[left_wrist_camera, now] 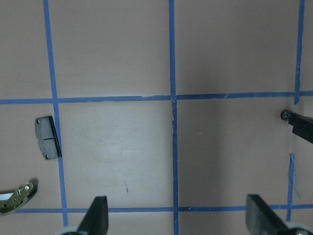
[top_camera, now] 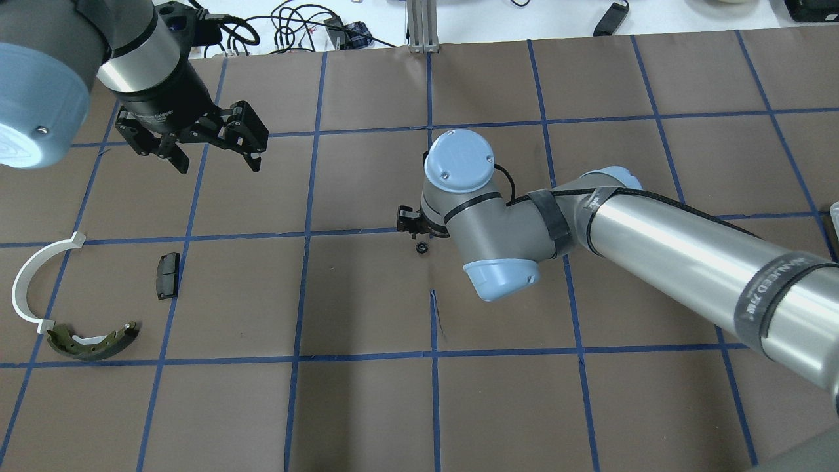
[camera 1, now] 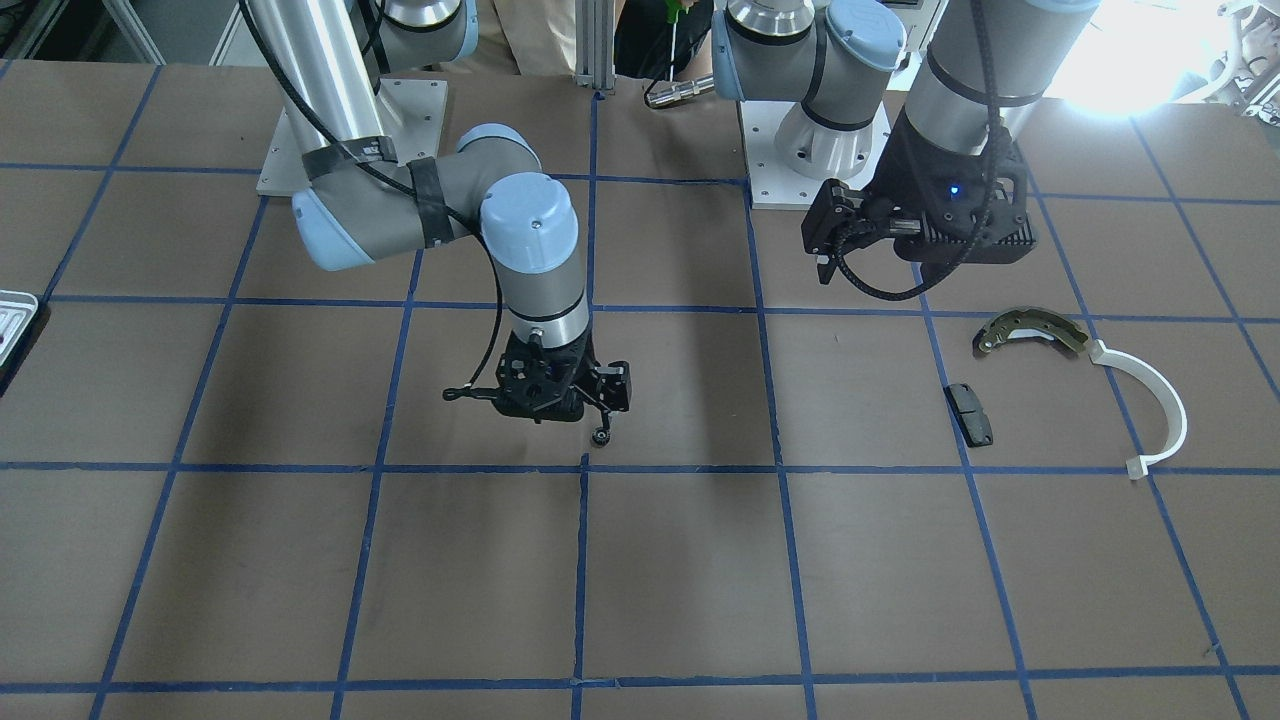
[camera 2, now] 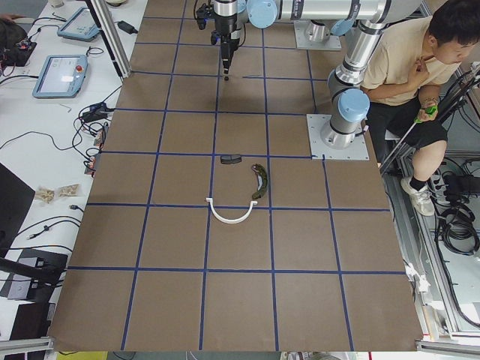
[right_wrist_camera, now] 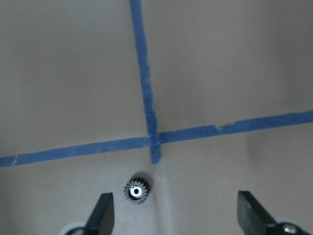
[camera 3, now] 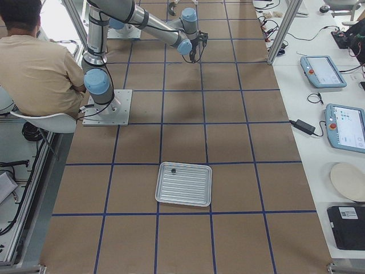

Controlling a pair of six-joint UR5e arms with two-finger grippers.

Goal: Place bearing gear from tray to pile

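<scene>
On the table [camera 1: 640,580], one bearing gear [right_wrist_camera: 137,192], three parts in pile [camera 1: 1030,332]

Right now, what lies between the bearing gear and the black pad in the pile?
Only bare table crossed by blue tape lines separates the bearing gear from the black pad, as the overhead view shows.

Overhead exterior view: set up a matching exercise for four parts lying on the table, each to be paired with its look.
Things:
1. bearing gear
2. half-ring
3. pad
4. brake shoe

Looks:
A. white, thin open arc
B. black, flat, rectangular
C. dull brass-grey, curved
D. tiny, round, toothed, dark

Pairs: 1-D, 2-A, 3-B, 4-C
</scene>
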